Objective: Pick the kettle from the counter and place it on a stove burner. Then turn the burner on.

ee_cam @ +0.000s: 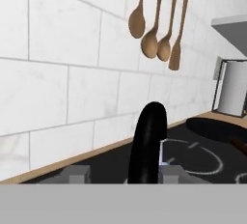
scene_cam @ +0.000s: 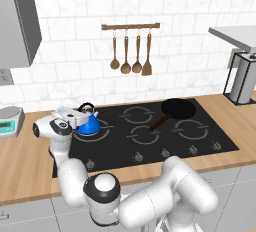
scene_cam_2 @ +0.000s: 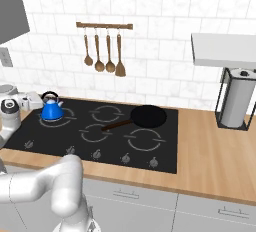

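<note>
A: where's the kettle (scene_cam: 89,124) now?

B: sitting on the cooktop (scene_cam: 200,141), on the back-left ring, right at the gripper (scene_cam: 80,118). Handle (ee_cam: 148,141) stands between the fingertips (ee_cam: 77,174), but can't tell if they're clamped on it.

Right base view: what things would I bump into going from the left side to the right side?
Kettle → hanging wooden spoons → frying pan → paper towel roll.
</note>
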